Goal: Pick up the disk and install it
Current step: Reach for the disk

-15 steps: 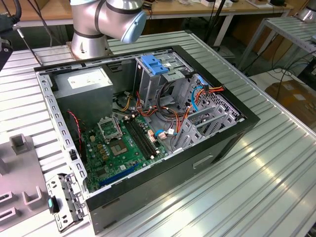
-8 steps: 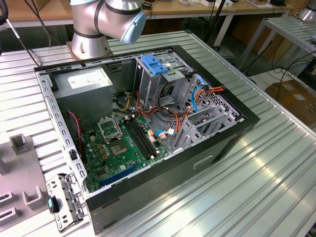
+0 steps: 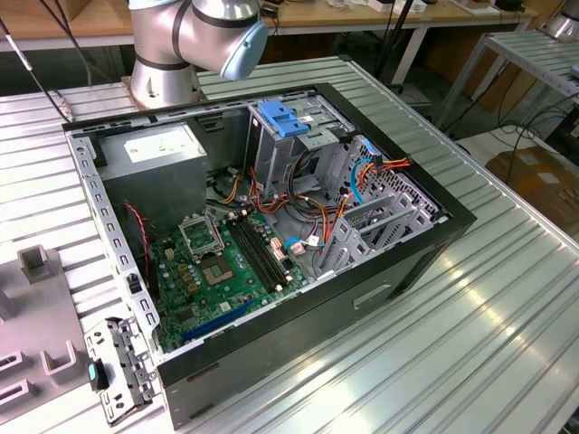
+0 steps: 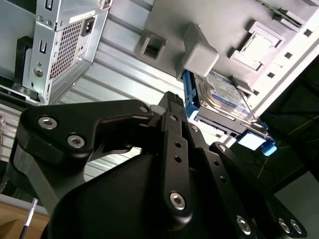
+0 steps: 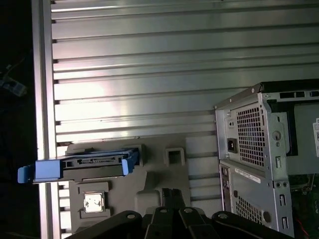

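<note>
Exterior view: arm at the open case's 11 o'clock, grey holder at its 8 o'clock. Second wrist view: gripper pressed together, empty; disk on edge in holder, near, not gripped. First wrist view: disk apart from gripper, case beyond.

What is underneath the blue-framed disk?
The disk rests on a grey holder plate, which lies on the ribbed metal table. The part of the plate right beneath the disk is covered.
</note>
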You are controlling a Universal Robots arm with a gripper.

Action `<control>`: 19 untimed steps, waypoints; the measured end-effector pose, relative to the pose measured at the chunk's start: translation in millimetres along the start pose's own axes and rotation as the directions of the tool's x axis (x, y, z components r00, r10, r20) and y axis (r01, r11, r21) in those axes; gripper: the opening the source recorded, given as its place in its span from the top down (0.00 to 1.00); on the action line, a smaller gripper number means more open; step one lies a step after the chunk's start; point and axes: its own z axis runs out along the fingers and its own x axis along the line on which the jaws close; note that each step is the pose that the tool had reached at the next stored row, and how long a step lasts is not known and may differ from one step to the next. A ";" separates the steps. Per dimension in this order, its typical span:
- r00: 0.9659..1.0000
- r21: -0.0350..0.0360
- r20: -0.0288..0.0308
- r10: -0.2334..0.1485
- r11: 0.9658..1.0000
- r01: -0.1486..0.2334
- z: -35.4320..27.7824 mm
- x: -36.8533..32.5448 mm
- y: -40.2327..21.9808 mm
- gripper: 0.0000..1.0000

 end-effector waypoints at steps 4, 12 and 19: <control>1.000 0.000 0.000 0.000 1.000 0.000 0.0 5.3 -0.4 0.89; 1.000 0.000 0.000 0.000 1.000 0.000 0.0 15.1 -1.2 0.89; 1.000 0.000 0.000 0.000 1.000 0.000 0.1 22.7 -1.8 0.89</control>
